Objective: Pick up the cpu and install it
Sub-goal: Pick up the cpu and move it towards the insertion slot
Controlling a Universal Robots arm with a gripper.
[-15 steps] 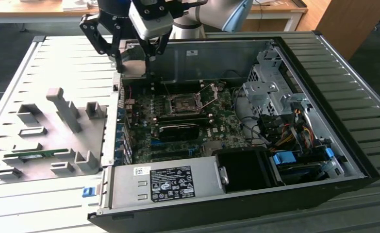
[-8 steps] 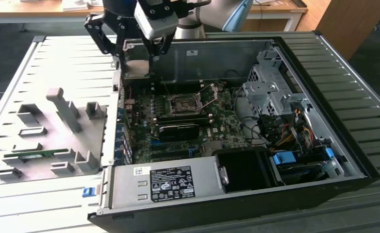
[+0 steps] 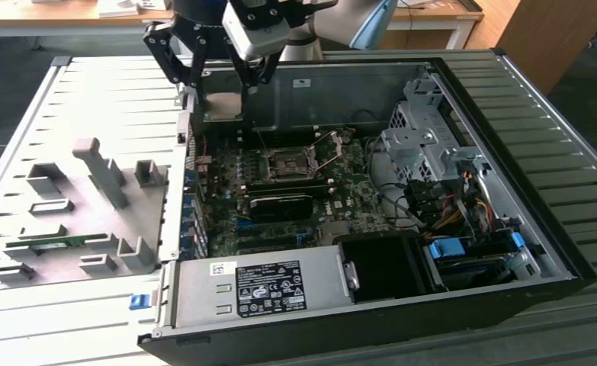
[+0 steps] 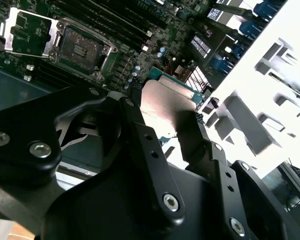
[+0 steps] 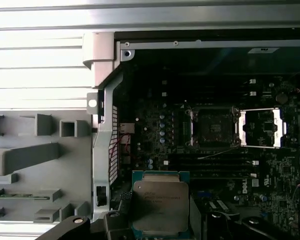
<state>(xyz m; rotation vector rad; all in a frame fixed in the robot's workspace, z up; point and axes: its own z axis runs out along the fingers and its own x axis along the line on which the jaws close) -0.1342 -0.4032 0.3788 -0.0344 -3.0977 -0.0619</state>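
Claw clamped on cpu, hovering over case. In exterior view, socket at five o'clock of claw, lid flipped open.

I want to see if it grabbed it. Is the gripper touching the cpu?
Touching. In the second wrist view the gripper pinches the cpu by two opposite edges.

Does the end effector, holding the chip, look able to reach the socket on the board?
Probably yes. The end effector grips the chip above the open case, and the socket lies uncovered, its metal frame swung aside, with nothing standing over it.
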